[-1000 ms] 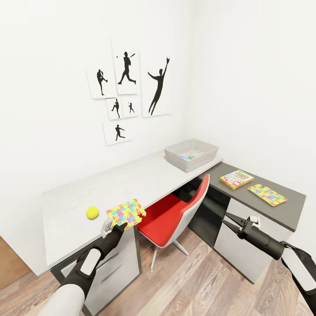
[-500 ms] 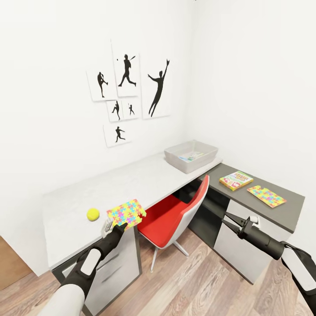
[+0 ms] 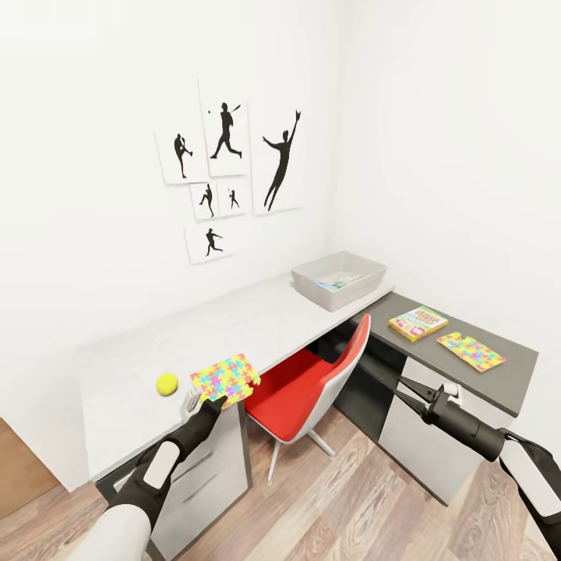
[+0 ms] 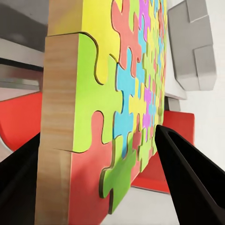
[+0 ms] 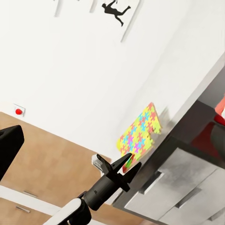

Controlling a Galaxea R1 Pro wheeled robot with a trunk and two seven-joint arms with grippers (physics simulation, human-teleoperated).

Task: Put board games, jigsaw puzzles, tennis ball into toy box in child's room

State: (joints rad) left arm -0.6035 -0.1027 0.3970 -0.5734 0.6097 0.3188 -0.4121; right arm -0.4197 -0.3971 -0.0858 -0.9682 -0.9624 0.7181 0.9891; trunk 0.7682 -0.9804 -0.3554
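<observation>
Camera drifting a touch, puzzle gripped in my left claw, nothing else moved.

Over the last second the whole head view has slid slightly, so that is my head or base moving, not the things; the table (image 3: 257,319) keeps its layout. The toy box (image 3: 340,279) sits at 1 o'clock with something colourful already inside. On the dark side unit at 3 o'clock lie one board game (image 3: 418,322) and the second jigsaw puzzle (image 3: 471,351), just beside each other. My left gripper (image 3: 204,401) is clamped on the first jigsaw puzzle (image 3: 225,379) at 7 o'clock, lifted at the desk edge. The right gripper (image 3: 407,393) hangs spread and empty at 4 o'clock. The tennis ball (image 3: 167,383) rests near the held puzzle. I judge the carry to the box comes next.
</observation>
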